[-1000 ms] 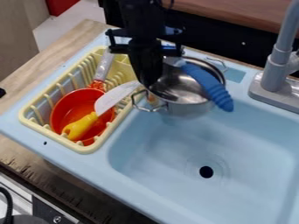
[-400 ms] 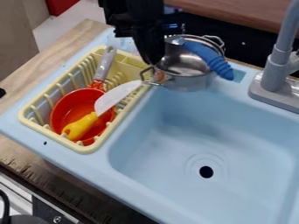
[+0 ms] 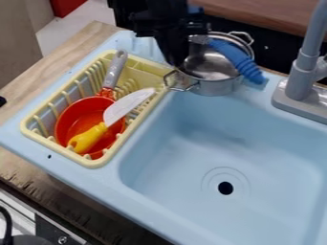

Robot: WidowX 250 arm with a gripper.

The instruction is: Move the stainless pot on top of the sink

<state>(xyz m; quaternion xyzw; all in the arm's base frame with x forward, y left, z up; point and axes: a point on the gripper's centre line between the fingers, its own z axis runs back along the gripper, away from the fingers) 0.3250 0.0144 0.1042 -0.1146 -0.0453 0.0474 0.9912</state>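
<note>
Lowering the pot (image 3: 216, 87), clasped at its left rim by the gripper (image 3: 178, 62), onto the sink (image 3: 271, 92) at upper centre is best done level, lest the blue-handled utensil (image 3: 236, 59) be tipped.

You look obliquely down on the sink (image 3: 185, 143) from above its side opposite the claw (image 3: 177, 62), facing the claw; the viewpoint is close, cutting off the sink at the frame edge farthest from the claw.

No text, label, brand, number or sign can be read anywhere, from upper left to lower right.
</note>
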